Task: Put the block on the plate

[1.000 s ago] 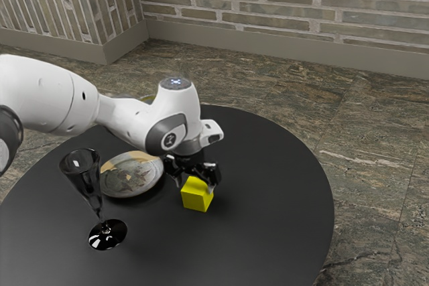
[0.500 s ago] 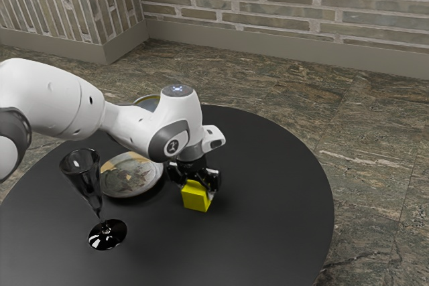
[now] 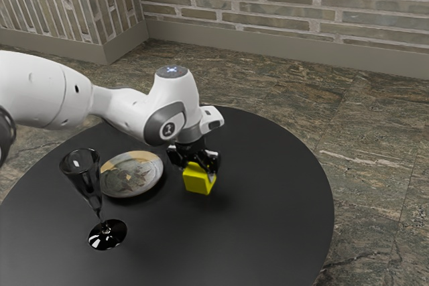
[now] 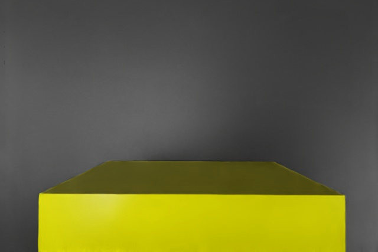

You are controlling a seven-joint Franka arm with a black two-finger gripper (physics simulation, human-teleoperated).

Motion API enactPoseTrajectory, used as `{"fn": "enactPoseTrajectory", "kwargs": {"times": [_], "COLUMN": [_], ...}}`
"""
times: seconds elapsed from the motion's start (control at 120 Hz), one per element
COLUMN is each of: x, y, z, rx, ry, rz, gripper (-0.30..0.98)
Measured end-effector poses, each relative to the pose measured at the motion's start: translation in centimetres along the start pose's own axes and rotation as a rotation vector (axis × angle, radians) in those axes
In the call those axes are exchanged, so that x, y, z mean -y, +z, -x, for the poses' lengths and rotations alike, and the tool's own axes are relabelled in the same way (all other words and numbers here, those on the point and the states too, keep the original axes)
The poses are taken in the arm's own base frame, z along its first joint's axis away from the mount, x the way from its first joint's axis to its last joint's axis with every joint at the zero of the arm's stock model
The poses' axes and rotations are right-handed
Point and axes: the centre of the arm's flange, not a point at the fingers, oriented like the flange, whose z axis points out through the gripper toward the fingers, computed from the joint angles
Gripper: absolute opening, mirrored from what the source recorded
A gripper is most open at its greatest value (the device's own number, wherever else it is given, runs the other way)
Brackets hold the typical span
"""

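Observation:
In the exterior view my black gripper point(image 3: 196, 164) is shut on the yellow block point(image 3: 198, 180), one finger on each side of its upper part. The block hangs a little above the black table, slightly tilted, with a shadow below it. The round patterned plate point(image 3: 133, 175) lies on the table a short way toward the exterior view's left, apart from the block. In the wrist view the yellow block point(image 4: 192, 222) appears large, just under my hand.
A dark, clear-bowled tall glass point(image 3: 90, 189) stands on the round black table point(image 3: 268, 219), near the plate on the exterior view's left. Behind the table are a stone floor and a brick wall.
My gripper has closed on the block and raised it off the table. The arm first dipped, then rose with the block. Plate and glass have stayed put.

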Motion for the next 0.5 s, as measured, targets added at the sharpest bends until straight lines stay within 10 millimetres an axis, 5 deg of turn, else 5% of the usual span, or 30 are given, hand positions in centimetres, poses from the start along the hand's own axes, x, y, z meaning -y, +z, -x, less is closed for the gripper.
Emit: {"fn": "enactPoseTrajectory", "kwargs": {"times": [0.15,0.5], "x": [1.7,13.5], "y": [-2.1,-2.6], "z": [-1.5,-4.2], "rx": [-0.016,0.02], "ry": [-0.016,-0.134], "rz": [0.001,-0.026], "gripper": [0.41,0.41]}}
